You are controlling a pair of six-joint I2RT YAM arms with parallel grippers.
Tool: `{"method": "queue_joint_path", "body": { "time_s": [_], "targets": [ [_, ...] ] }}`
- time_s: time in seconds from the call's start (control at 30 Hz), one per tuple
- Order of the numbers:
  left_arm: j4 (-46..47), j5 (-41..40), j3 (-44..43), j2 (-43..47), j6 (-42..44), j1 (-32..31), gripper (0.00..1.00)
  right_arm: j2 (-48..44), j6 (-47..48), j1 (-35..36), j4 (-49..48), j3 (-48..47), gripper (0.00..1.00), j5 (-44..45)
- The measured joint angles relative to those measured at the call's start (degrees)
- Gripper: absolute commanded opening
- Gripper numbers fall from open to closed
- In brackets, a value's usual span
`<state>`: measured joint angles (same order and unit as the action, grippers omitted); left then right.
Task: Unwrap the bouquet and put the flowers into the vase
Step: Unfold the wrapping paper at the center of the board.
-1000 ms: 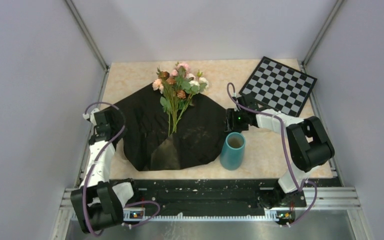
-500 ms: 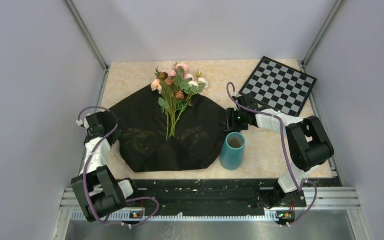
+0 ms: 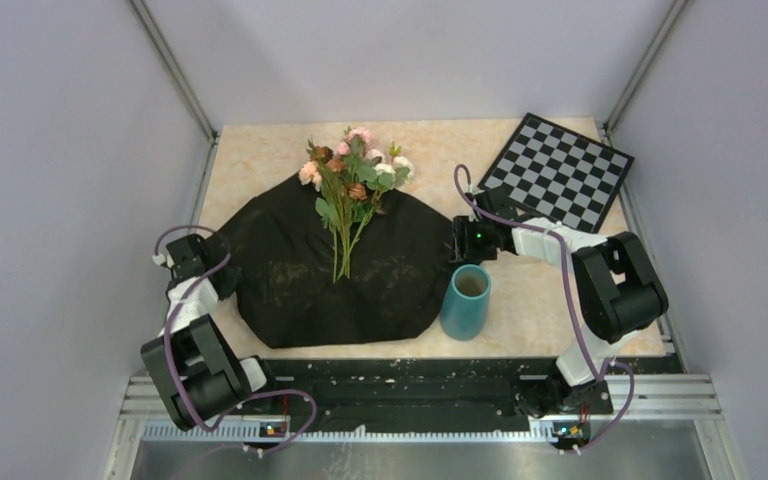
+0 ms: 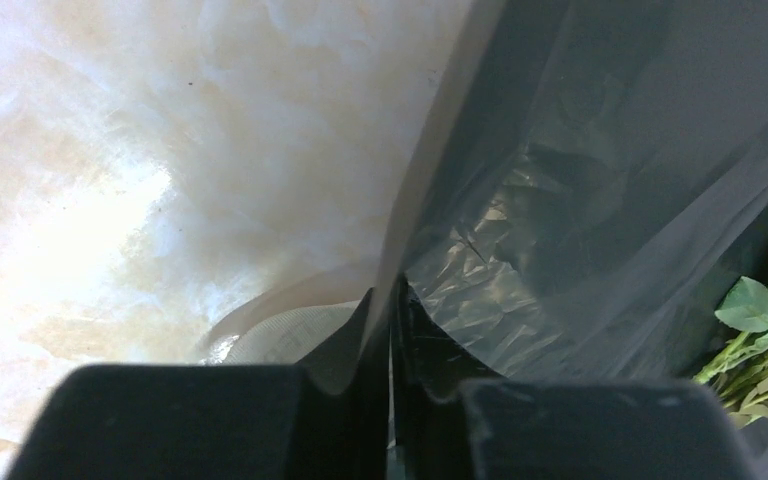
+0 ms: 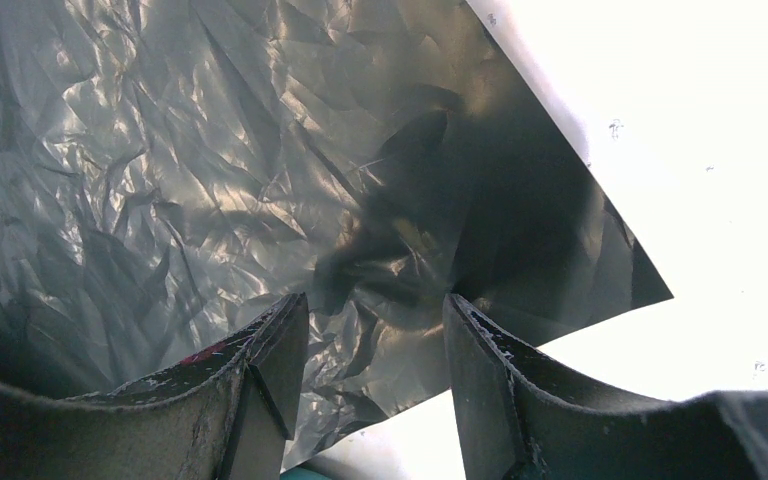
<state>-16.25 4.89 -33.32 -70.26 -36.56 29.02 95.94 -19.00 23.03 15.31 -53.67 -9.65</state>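
Pink/peach flowers lie flat on unwrapped blk paper; teal vase upright at paper's R edge.

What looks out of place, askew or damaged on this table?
Nothing is spilled or broken. The checkerboard lies askew in the far right corner. The black wrapping paper is creased, and its left edge is lifted, pinched in the left gripper. The vase stands upright.
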Motion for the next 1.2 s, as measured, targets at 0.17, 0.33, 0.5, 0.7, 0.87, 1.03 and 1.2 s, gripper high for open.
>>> {"method": "queue_joint_path", "body": {
  "time_s": [0.17,0.33,0.5,0.7,0.87,1.03,1.2],
  "targets": [
    [0.0,0.31,-0.02,1.66,0.04,0.17,0.37,0.0,0.55,-0.09,0.09,-0.07,0.54,-0.35],
    [-0.52,0.26,-0.81,4.68,0.22,0.22,0.6,0.0,0.59,-0.22,0.13,-0.11,0.54,-0.57],
    [-2.6,-0.04,-3.08,7.43,1.09,0.22,0.96,0.15,0.55,-0.22,0.48,-0.44,0.54,-0.63],
    [-5.68,-1.29,-6.21,14.14,3.58,0.22,0.99,0.98,0.57,-0.33,1.44,-2.1,0.58,-0.48],
    [-7.61,-1.29,-9.94,18.08,6.54,-1.01,0.99,1.36,0.74,-0.33,2.34,-4.96,0.63,-0.59],
    [-10.05,-2.58,-13.86,17.25,8.63,-11.1,0.99,1.36,1.09,-0.33,3.39,-7.67,0.73,-0.79],
    [-10.34,-2.6,-14.67,14.67,7.87,-24.35,0.99,0.94,1.44,-0.33,5.25,-9.07,0.82,-0.44]
  ]
}}
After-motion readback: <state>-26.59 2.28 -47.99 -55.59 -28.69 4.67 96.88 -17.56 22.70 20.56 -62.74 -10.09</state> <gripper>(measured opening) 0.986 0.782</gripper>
